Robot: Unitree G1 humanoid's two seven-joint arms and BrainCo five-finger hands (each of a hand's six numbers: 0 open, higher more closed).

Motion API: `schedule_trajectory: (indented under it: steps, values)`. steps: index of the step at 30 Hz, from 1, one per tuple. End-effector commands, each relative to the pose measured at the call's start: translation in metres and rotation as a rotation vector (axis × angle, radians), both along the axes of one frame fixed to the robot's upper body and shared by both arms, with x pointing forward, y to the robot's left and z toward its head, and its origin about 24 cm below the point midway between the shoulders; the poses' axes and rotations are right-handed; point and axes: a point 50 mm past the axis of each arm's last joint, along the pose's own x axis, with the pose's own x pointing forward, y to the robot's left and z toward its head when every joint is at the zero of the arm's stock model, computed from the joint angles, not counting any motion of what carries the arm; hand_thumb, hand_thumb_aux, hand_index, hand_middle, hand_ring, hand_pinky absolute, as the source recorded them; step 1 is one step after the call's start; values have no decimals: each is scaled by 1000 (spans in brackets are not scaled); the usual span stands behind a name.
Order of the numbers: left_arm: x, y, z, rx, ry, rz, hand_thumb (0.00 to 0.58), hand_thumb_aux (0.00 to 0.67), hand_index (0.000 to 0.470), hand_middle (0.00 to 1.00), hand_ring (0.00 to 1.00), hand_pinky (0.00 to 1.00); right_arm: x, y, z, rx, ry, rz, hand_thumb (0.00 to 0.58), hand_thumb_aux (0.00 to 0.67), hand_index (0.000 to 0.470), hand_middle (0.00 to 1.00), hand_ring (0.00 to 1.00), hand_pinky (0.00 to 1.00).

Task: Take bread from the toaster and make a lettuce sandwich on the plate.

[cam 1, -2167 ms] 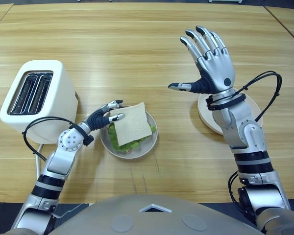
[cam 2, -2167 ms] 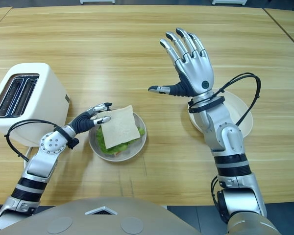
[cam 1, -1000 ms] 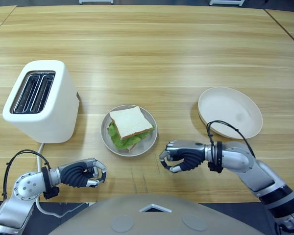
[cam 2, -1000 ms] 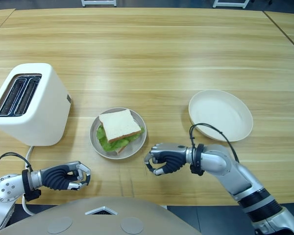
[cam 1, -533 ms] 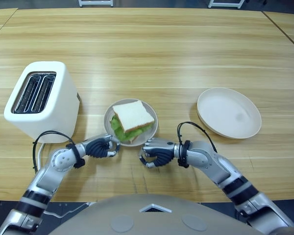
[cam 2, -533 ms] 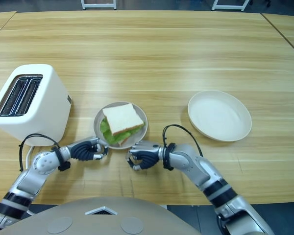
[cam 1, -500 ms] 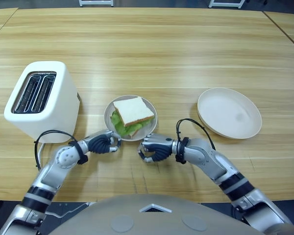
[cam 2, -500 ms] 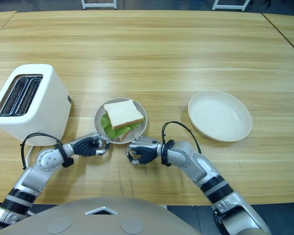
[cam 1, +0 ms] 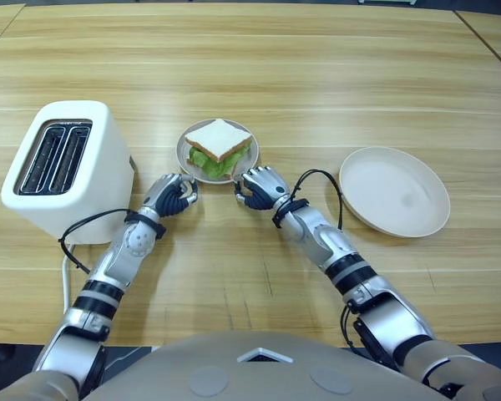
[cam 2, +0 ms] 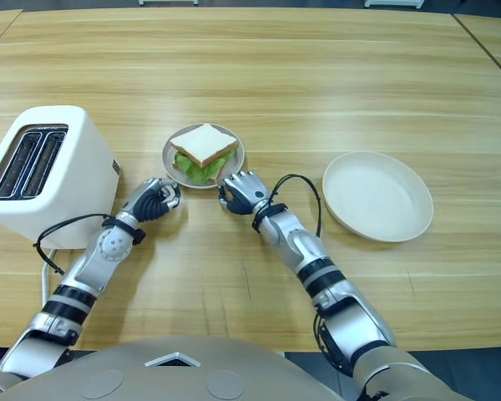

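The sandwich (cam 1: 220, 139), white bread over lettuce, sits on the small grey plate (cam 1: 182, 154) just right of the toaster (cam 1: 63, 167); the left hand (cam 1: 174, 194) is clenched on nothing near the plate's near-left rim; the right hand (cam 1: 263, 185) is clenched likewise just beside its near-right rim. The right eye view shows more plainly a strip of table between the left hand and the plate; neither view settles whether the right hand touches the rim; a cream dish (cam 1: 394, 190) lies well to the right.
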Motion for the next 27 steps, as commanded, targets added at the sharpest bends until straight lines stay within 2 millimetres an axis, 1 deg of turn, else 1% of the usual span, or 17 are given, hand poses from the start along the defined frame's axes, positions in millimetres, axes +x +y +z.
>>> schedule_trajectory:
  steps: [1, 3, 4, 5, 6, 7, 8, 9, 10, 11, 13, 14, 16, 19, 21, 23, 27]
  values:
    - [7, -8, 19, -39, -102, 9, 580, 670, 470, 1000, 1000, 1000, 5, 1, 11, 23, -70, -7, 580, 670, 470, 1000, 1000, 1000]
    - [1, -8, 38, -80, -195, 7, 580, 670, 470, 1000, 1000, 1000, 5, -5, 28, 49, -126, -5, 580, 670, 470, 1000, 1000, 1000]
    - [-3, -6, 48, -106, -238, 15, 580, 670, 470, 1000, 1000, 1000, 5, -7, 35, 64, -145, -2, 580, 670, 470, 980, 980, 980]
    - [-10, -3, 59, -140, -294, 22, 524, 462, 324, 1000, 1000, 1000, 3, -11, 45, 87, -175, 0, 562, 552, 387, 851, 851, 851]
    - [-17, 0, 72, -181, -349, 32, 466, 373, 262, 1000, 1000, 1000, 0, -14, 56, 113, -201, 8, 501, 423, 297, 812, 812, 812]
    - [-25, 3, 84, -218, -410, 32, 291, 197, 138, 871, 871, 871, -2, -18, 64, 147, -220, 4, 104, 63, 44, 627, 627, 627]
    - [-34, 6, 98, -271, -479, 26, 0, 0, 0, 600, 600, 600, -7, -19, 76, 189, -259, 25, 0, 0, 0, 0, 0, 0]
    - [-42, 9, 110, -322, -536, 22, 0, 0, 0, 388, 388, 388, -11, -22, 85, 231, -288, 22, 0, 0, 0, 0, 0, 0]
    - [-51, 11, 121, -369, -591, 8, 0, 0, 0, 125, 125, 125, -16, -24, 93, 285, -322, 19, 0, 0, 0, 0, 0, 0]
    - [-59, 13, 131, -410, -639, -5, 0, 0, 0, 0, 0, 0, -21, -26, 100, 337, -352, 20, 0, 0, 0, 0, 0, 0]
    - [-72, 18, 145, -483, -704, -28, 0, 0, 0, 0, 0, 0, -29, -29, 108, 459, -394, 1, 0, 0, 0, 0, 0, 0]
    - [-76, 21, 148, -511, -712, -30, 0, 0, 0, 0, 0, 0, -33, -30, 110, 520, -413, 0, 0, 0, 0, 0, 0, 0]
    - [-79, 25, 146, -545, -680, -21, 0, 0, 0, 0, 0, 0, -42, -27, 112, 647, -432, 25, 0, 0, 0, 0, 0, 0]
    - [-79, 34, 137, -596, -623, 34, 0, 0, 0, 0, 0, 0, -47, -18, 106, 815, -347, 32, 0, 0, 0, 0, 0, 0]
    - [-77, 35, 135, -614, -608, 45, 0, 0, 0, 0, 0, 0, -51, -11, 103, 848, -326, 63, 0, 0, 0, 0, 0, 0]
    - [-76, 35, 136, -600, -622, 49, 0, 0, 0, 0, 0, 0, -55, -8, 106, 852, -346, 101, 0, 0, 0, 0, 0, 0]
    - [-76, 33, 138, -599, -652, 36, 0, 0, 0, 0, 0, 0, -55, -11, 109, 861, -374, 101, 0, 0, 0, 0, 0, 0]
